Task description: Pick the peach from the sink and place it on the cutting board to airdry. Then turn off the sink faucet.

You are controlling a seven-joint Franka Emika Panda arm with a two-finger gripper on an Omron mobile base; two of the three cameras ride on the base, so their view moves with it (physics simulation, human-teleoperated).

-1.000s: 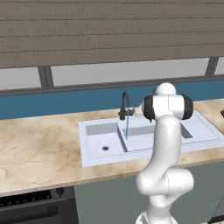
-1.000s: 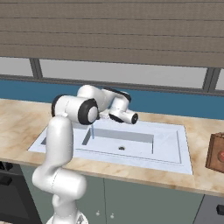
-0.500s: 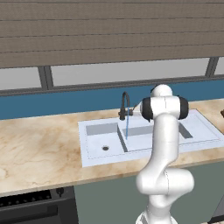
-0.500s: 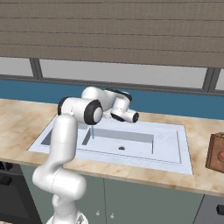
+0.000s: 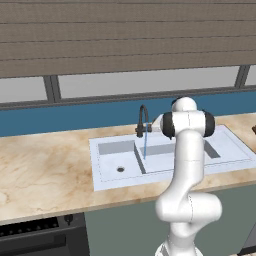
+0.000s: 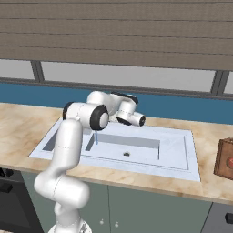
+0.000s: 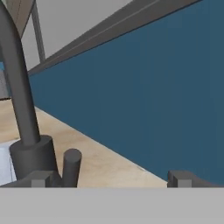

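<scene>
End effector open, empty, right by the faucet lever — water running. Peach seems to sit on the board, well apart on the counter. Risk — the wide fingers slide past the small lever and the water stays on.

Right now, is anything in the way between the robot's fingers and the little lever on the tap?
Nothing visible is. In the hand view the open fingers sit right by the faucet base, and its small lever stands between them with bare counter behind. Water is running into the sink.
</scene>
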